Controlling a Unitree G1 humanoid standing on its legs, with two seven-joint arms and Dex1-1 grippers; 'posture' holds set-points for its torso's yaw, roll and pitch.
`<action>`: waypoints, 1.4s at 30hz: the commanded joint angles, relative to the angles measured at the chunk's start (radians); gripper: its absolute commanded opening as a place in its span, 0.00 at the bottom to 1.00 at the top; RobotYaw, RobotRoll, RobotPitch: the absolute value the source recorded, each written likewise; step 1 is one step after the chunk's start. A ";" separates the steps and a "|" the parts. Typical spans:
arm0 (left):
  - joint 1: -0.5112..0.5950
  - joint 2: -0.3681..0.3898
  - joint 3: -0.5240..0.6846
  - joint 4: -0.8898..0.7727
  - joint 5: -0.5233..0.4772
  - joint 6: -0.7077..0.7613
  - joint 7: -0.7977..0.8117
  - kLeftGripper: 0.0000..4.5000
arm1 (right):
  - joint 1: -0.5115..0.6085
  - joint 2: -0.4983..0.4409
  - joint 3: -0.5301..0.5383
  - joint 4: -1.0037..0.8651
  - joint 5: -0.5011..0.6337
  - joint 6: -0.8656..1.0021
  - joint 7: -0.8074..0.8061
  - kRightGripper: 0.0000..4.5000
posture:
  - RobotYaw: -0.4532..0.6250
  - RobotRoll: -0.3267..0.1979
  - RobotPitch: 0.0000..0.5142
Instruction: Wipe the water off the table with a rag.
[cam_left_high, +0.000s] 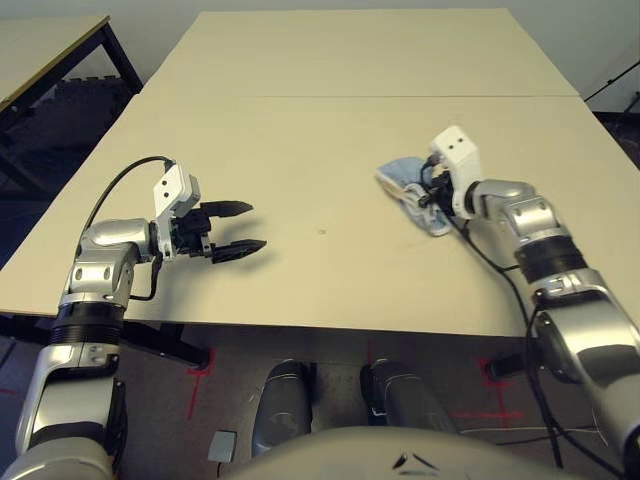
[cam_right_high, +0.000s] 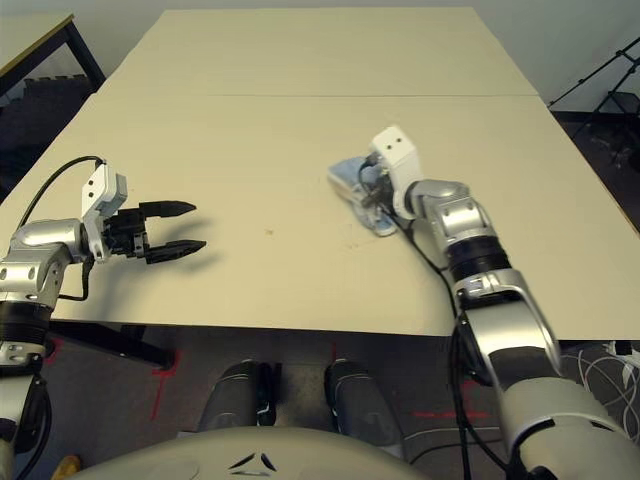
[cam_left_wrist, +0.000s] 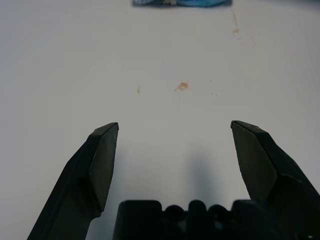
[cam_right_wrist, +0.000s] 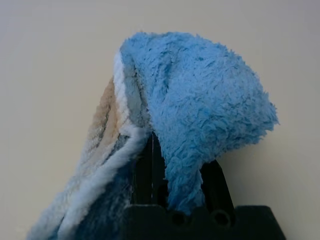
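Blue terry rag (cam_right_wrist: 200, 105): clamped in the right gripper (cam_left_high: 428, 190), pressed on the table (cam_left_high: 350, 60) right of centre, likely for wiping. Water (cam_left_wrist: 182, 86): small amber spot mid-table, between both arms. Left gripper (cam_left_high: 238, 228): fingers apart, empty, hovering clear.

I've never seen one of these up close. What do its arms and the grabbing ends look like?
Both arms are shiny silver metal in rounded segments with black bands at the joints. Each wrist carries a small white box with dark dots, and thin black cables loop along the arms. The left gripper has jaws of two pointed black fingers. The right gripper has the same white box and black parts.
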 joint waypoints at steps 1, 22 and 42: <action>-0.004 0.001 -0.007 0.002 0.003 -0.007 -0.005 1.00 | -0.025 -0.028 -0.109 -0.058 0.105 0.078 0.044 0.02 | 0.27 0.62 0.19; -0.049 -0.012 -0.022 0.049 0.017 -0.028 -0.012 1.00 | -0.128 -0.240 -0.124 0.431 -0.028 -0.174 0.087 0.02 | 0.26 0.62 0.15; -0.073 -0.070 0.059 0.081 0.023 -0.114 0.221 1.00 | -0.107 -0.233 -0.325 0.495 0.048 -0.666 -0.131 0.99 | 0.27 0.62 0.19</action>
